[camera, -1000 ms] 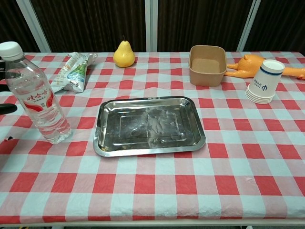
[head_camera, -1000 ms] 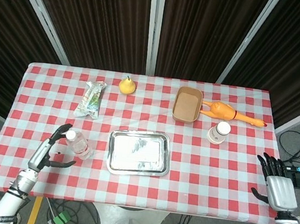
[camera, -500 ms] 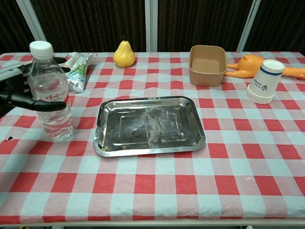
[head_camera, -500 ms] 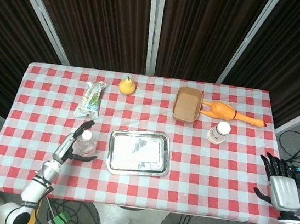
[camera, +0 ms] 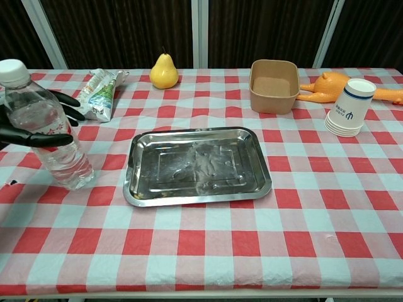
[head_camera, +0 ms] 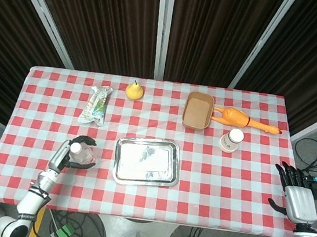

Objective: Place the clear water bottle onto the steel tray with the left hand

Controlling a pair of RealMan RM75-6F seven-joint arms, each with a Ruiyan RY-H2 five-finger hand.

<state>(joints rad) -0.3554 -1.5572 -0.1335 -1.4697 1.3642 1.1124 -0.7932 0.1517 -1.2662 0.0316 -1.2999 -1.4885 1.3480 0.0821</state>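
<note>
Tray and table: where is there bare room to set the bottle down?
The tray is bare all over. Open cloth runs along the near edge and right of the tray, below the cups. The far edge is crowded: pear, box, packet.

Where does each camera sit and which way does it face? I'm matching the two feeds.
Head view: high above the near edge, looking down on the whole table; shows the left hand wrapped around the clear water bottle and the right hand off the table's right.
Chest view: low at the near edge, looking across toward the curtains; shows only the left hand's fingers.
Both show the bottle, steel tray, pear and paper cups.
</note>
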